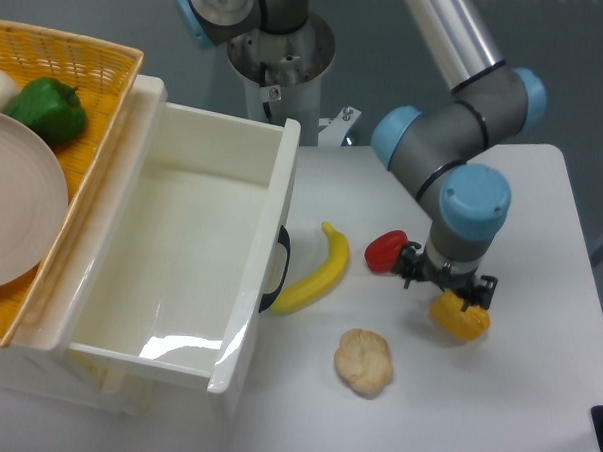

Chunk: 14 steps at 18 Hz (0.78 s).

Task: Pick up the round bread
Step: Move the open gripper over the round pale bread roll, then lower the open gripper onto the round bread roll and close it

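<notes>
Beige round bread [364, 361] sits on the white table [534, 396], untouched, nearest the front edge. Taking it as landmark: yellow pepper [461, 318] lies up and right of it, half covered by my gripper [445, 288]; red pepper [383, 251] directly behind, partly hidden by the wrist; banana [317, 272] behind-left, against the white bin [195, 251]. Basket [83, 61] with green pepper [46, 110] and plate [17, 209], far left, cut off. Fingers tiny and dark; they're spread.
</notes>
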Tool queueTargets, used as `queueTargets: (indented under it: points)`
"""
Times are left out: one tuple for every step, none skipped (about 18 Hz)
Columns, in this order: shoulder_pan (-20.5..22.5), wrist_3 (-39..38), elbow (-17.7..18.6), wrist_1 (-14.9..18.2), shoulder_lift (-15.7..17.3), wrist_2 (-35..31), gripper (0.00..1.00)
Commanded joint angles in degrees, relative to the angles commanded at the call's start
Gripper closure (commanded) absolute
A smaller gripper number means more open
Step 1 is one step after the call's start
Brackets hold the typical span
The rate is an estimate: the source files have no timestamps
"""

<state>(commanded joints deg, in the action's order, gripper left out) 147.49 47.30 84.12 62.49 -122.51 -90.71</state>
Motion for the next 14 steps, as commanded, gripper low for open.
queueTargets:
  points:
    - [-0.5, -1.0, -1.1, 0.0, -1.1, 0.5, 0.0]
    - [-1.2, -1.1, -1.8, 0.0, -1.8, 0.6, 0.0]
    - [-1.8, -1.2, -2.5, 0.0, -2.5, 0.6, 0.0]
    - [-2.2, -1.1, -2.7, -0.3, -3.3, 0.6, 0.0]
    - [-2.4, -1.2, -2.7, -0.5, -4.0, 0.9, 0.0]
    - [-2.4, -1.1, -2.7, -0.6, -4.5, 2.1, 0.0]
    - [-2.5, -1.1, -2.6, -0.6, -4.8, 3.8, 0.0]
    - [-2.5, -1.0, -2.6, -0.6, -5.0, 5.1, 0.0]
    - [-2.4, -0.9, -2.6, -0.6, -5.1, 5.5, 0.0]
    - [-2.3, -0.8, -2.5, -0.7, -5.1, 5.6, 0.01]
    - [-2.3, -0.9, -2.5, -0.6, -5.2, 5.6, 0.04]
    - [-2.3, -0.7, -2.5, -0.7, -5.3, 5.7, 0.06]
    - [-2.2, -0.7, -2.5, -0.6, -5.4, 6.3, 0.12]
    - [-2.2, -0.8, -2.4, -0.6, -5.4, 6.9, 0.19]
